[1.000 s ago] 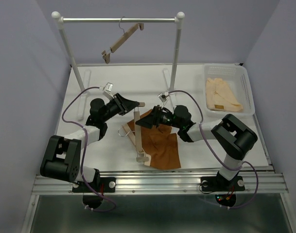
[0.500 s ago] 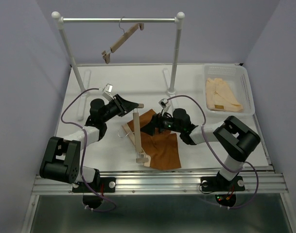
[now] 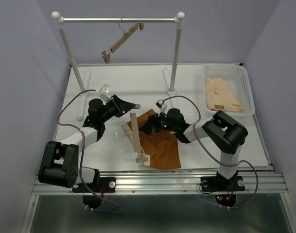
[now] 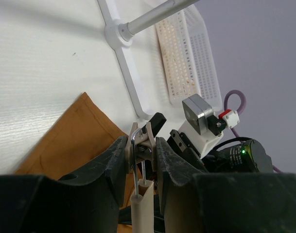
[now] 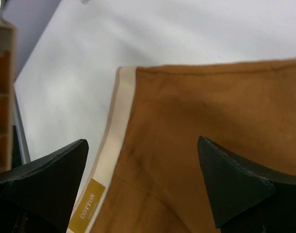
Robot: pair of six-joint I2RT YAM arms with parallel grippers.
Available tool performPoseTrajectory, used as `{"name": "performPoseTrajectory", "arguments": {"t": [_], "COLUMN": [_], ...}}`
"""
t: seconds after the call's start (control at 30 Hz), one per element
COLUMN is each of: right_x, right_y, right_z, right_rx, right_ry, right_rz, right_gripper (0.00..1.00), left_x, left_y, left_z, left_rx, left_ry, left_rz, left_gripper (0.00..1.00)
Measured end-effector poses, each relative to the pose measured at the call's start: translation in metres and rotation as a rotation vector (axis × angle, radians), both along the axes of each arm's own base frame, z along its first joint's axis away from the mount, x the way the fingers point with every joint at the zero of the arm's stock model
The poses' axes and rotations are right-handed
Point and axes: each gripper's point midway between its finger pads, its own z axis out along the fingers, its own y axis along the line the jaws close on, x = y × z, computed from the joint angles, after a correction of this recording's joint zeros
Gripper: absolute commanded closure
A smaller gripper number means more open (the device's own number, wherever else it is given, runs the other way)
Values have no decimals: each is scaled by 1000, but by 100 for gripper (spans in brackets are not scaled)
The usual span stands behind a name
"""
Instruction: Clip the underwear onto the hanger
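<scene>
The rust-brown underwear (image 3: 162, 145) lies flat on the table, its pale waistband (image 5: 113, 131) toward the hanger. The wooden hanger (image 3: 137, 138) lies across the underwear's left side, its far end lifted. My left gripper (image 3: 132, 106) is shut on the hanger's far end clip (image 4: 142, 144); the bar (image 4: 141, 209) runs down between the jaws. My right gripper (image 3: 144, 128) is open and empty, low over the underwear's upper left corner. In the right wrist view (image 5: 138, 174) its fingers (image 5: 45, 179) straddle the waistband and cloth (image 5: 211, 107). The hanger's near clip (image 3: 143, 159) rests on the table.
A second wooden hanger (image 3: 121, 41) hangs tilted on the white rail (image 3: 118, 20) at the back. The rail's feet (image 3: 171, 90) stand behind the arms. A white basket (image 3: 245, 82) at the back right holds a peach-cream garment (image 3: 221, 94).
My right gripper has moved down toward the underwear and stays open. The left gripper, still holding the clip, has shifted slightly left and down.
</scene>
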Motion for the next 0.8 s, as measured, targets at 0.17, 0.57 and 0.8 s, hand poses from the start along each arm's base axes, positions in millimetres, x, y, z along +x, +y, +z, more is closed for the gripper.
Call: {"name": "performPoseTrajectory", "arguments": {"t": [0.17,0.57,0.8], "right_x": [-5,7,5], "right_y": [-19,-76,-110], "right_z": [-25,-25,-24], "right_rx": [-45,-34,-75], "right_ry": [38,88,140], "right_rz": [-69,-350,-511], "right_gripper": [0,0,0], "left_x": [2,6,11], "left_y": [4,11,3], "left_z": [-4,-11,-34], "left_rx": [7,38,72], "left_ry": [17,10,46], "left_rz": [19,28,-52], "left_gripper": [100,100,100]}}
